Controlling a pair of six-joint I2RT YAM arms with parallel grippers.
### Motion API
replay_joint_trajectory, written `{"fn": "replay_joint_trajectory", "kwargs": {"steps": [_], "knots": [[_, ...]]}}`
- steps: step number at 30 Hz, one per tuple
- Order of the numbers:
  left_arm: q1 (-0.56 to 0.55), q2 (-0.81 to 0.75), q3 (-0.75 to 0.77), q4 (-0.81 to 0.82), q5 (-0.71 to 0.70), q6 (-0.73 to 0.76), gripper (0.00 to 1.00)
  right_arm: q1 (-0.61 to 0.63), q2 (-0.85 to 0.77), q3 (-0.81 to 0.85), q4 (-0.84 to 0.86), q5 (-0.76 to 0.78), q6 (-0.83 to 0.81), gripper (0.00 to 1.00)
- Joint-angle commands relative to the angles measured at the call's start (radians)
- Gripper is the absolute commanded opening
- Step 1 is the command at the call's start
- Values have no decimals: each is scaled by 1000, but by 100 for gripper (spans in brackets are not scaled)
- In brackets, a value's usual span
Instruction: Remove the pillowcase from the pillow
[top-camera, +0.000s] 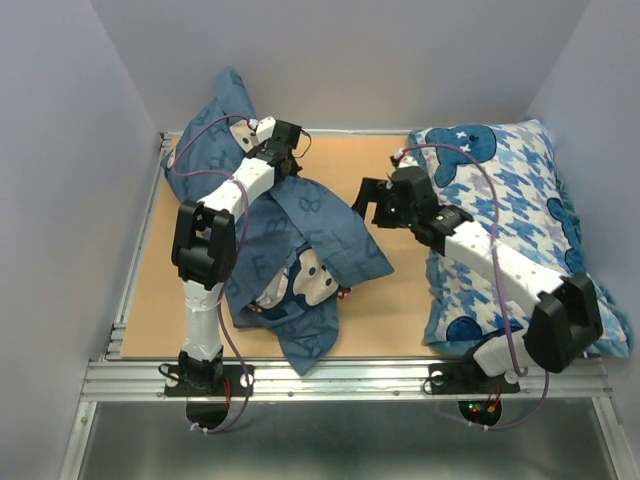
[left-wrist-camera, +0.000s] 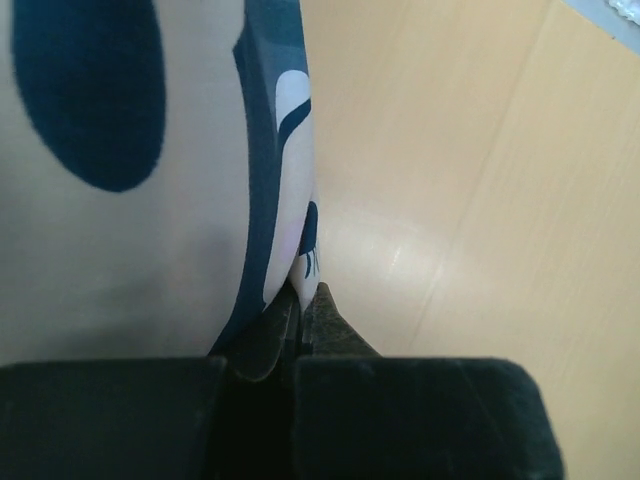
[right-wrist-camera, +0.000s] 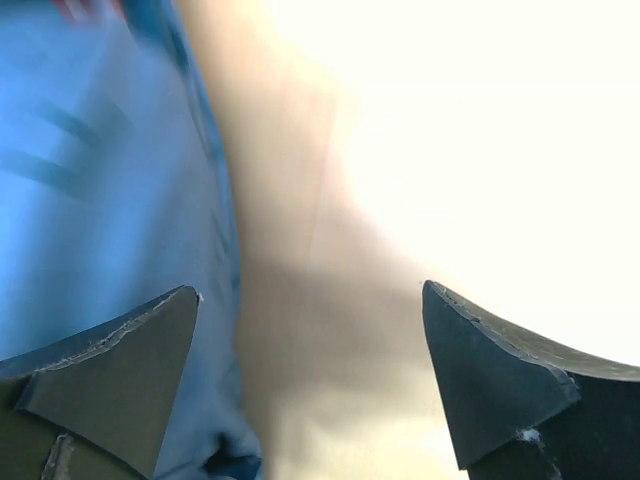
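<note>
Left gripper (top-camera: 283, 150) is clamped on the pillowcase (top-camera: 310, 225) at far left. The case sprawls from the far-left corner to near centre. A pillow is visible at far right. Right gripper (top-camera: 372, 200) is wide open and empty, just right of the case. Step: second grip. Next: right takes the loose edge and pulls apart.

Little legible anywhere, folks. There are only faint letter-like prints on the pillowcase (top-camera: 310, 215), sprawled from eleven to seven o'clock of the overhead view, most too blurred to read.
</note>
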Motion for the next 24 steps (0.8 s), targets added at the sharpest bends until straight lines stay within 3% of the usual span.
{"fn": "replay_joint_trajectory", "kwargs": {"steps": [1,6,8,11,15,24], "knots": [[2,-15,-53,87,-19,-63,0,-23,-143,46,-24,247,50,100],[-1,12,-47,108,25,-84,0,-23,-181,108,-84,43,20,98],[-3,20,-28,113,44,-80,5,-5,-203,77,-80,-11,9,98],[-7,-10,-42,165,82,-51,23,113,-215,63,-70,47,-22,99],[-20,-52,-29,237,162,21,37,256,-189,45,-72,139,-1,99],[-32,-161,91,225,254,161,52,268,-224,-104,-70,273,79,99]]}}
